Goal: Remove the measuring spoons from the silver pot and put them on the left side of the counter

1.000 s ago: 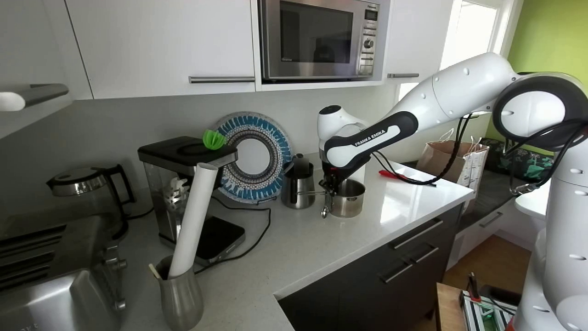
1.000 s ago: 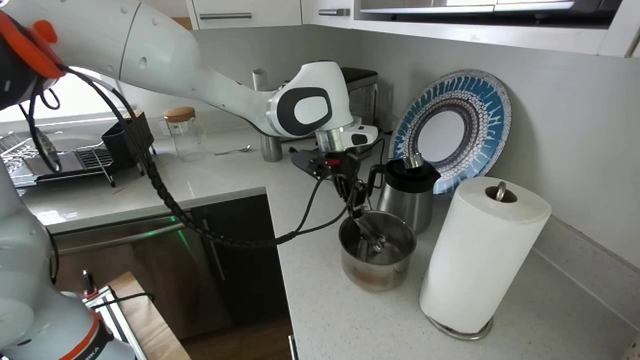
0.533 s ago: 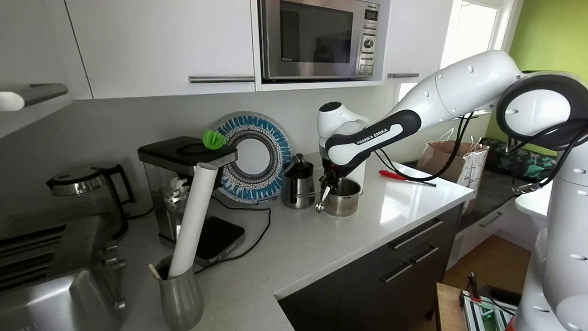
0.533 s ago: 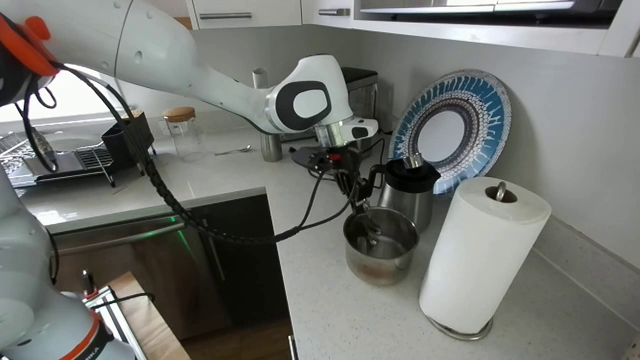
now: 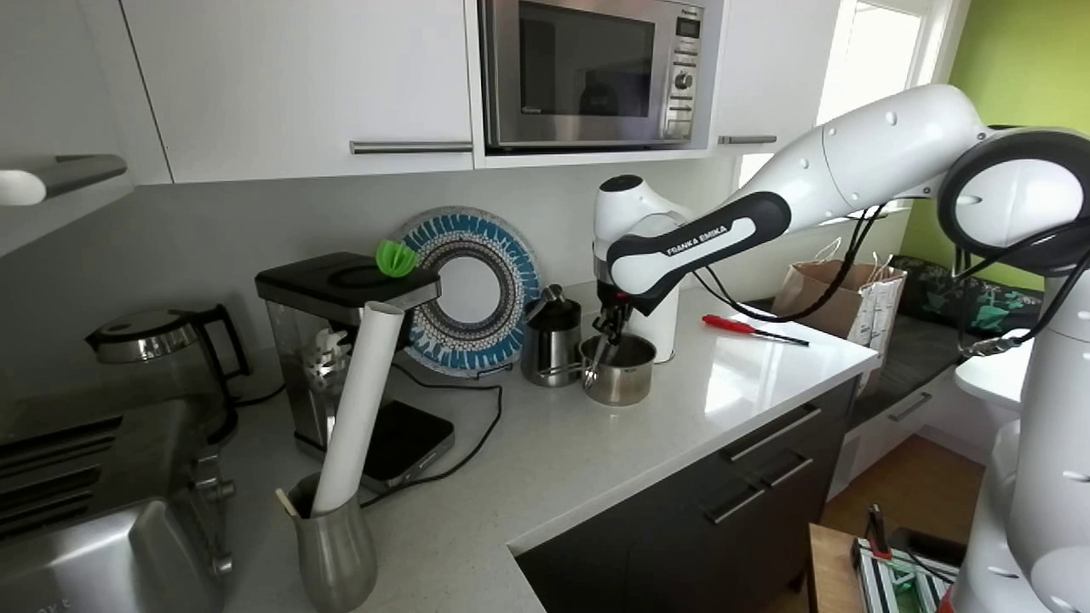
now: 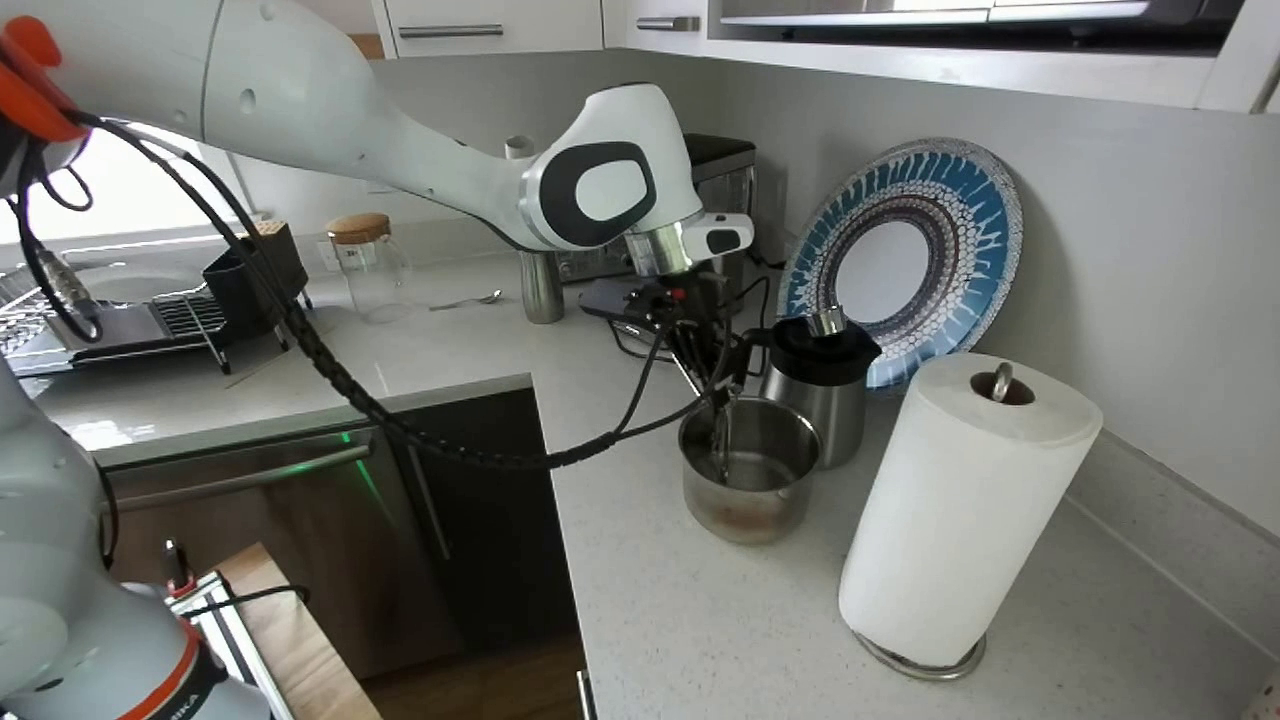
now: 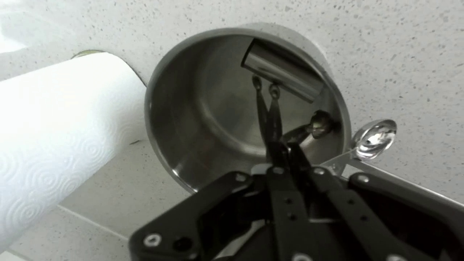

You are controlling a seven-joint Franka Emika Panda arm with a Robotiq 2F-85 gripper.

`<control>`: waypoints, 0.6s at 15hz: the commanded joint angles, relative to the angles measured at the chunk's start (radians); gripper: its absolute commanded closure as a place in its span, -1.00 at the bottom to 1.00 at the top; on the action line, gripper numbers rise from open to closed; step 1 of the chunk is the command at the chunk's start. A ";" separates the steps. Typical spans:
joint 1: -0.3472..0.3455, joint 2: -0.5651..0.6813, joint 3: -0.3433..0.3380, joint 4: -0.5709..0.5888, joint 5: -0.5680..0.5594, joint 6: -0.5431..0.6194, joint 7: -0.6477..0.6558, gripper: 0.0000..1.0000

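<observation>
My gripper [image 7: 286,146] points down over the silver pot [image 7: 185,108], its fingers pinched together on the measuring spoons [image 7: 274,112]. Several spoons splay out from the fingertips. Some hang inside the pot, while one bright spoon bowl [image 7: 375,139] sticks out past the rim beside the pot's handle. The pot stands upright on the counter [image 5: 477,502]. A short metal cylinder [image 7: 282,70] lies on the pot's floor. In an exterior view the spoons [image 6: 722,445] drop steeply into the pot along its near-gripper wall; the joined end is hidden by the fingers.
A steel carafe [image 6: 815,400] stands close behind the pot, and a paper towel roll [image 6: 965,520] is on its far side. Also on the counter are a red screwdriver [image 5: 732,325], a coffee maker [image 5: 358,294], a metal vase [image 5: 336,545] and a toaster [image 5: 102,502].
The gripper has risen slightly, and the pot has slid along the counter toward the coffee maker side. The spoons have turned and hang more steeply than before.
</observation>
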 commanded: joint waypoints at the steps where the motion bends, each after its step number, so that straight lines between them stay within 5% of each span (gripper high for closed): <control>1: -0.009 -0.069 0.001 -0.039 0.013 0.004 -0.065 0.96; 9: 0.014 -0.151 0.031 0.018 -0.043 -0.043 -0.103 0.96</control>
